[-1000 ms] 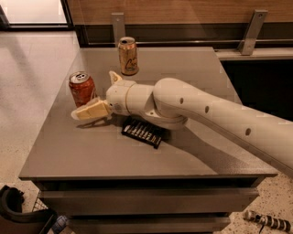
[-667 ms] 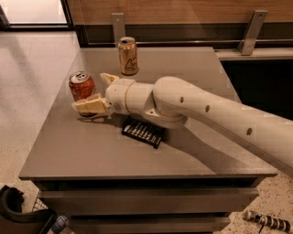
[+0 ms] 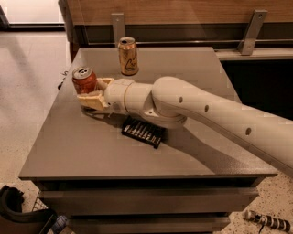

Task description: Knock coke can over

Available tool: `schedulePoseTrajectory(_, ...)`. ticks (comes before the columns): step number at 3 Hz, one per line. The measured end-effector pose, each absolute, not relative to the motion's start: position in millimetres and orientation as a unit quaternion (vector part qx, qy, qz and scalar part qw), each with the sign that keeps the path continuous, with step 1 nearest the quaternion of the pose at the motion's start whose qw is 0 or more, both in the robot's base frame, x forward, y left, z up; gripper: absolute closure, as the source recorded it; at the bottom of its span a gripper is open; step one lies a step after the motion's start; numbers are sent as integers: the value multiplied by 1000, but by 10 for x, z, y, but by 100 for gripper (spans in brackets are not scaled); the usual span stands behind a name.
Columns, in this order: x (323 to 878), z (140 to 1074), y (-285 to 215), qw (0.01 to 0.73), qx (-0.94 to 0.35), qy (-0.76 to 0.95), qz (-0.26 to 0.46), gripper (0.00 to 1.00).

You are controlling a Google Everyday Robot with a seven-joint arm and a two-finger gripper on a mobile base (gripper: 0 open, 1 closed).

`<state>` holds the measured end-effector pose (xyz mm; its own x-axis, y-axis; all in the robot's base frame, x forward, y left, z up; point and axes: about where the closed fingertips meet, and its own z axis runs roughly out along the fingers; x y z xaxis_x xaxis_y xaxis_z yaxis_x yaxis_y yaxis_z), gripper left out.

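We see a grey counter [image 3: 68, 155] filling most of the view, standing on a pale speckled floor [image 3: 27, 68] with a wooden panel [image 3: 183, 13] behind it. A thick cream-coloured arm [image 3: 206, 109] comes in from the right edge and stretches low across the counter toward its left rear corner. It ends in the claw [image 3: 93, 90], which lies close above the surface and points left. We can make out its two tan fingers [image 3: 89, 99] held apart rather than pinched together, one nearer to us and lower, the other farther back beside the wrist. They grip the coke can. Under the arm's elbow a black rectangular packet [image 3: 143, 132] with pale markings lies flat on the counter, its long side running at a slant. Toward the rear edge a gold can [image 3: 128, 55] with a white and dark emblem stands upright, well apart from the claw. The coke can [image 3: 84, 80] stands near the left rear part of the counter, right at the tips of the claw and on its left. The nearer finger reaches along the can's base in front, and the farther finger sits against the can's right flank. Both fingers touch the can. Its long axis is vertical. The silver top with its pull tab faces up, and the red body rests on its base, so the can is upright and not tipped.
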<state>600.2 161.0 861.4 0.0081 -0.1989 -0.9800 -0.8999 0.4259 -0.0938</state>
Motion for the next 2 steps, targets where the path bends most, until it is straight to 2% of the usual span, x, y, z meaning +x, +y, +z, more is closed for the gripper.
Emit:
schedulePoseTrajectory(1, 5997, 8618, 1627, 559, -437, 631, 313, 100)
schedulePoseTrajectory(2, 6012, 8624, 1642, 548, -445, 634, 314, 100)
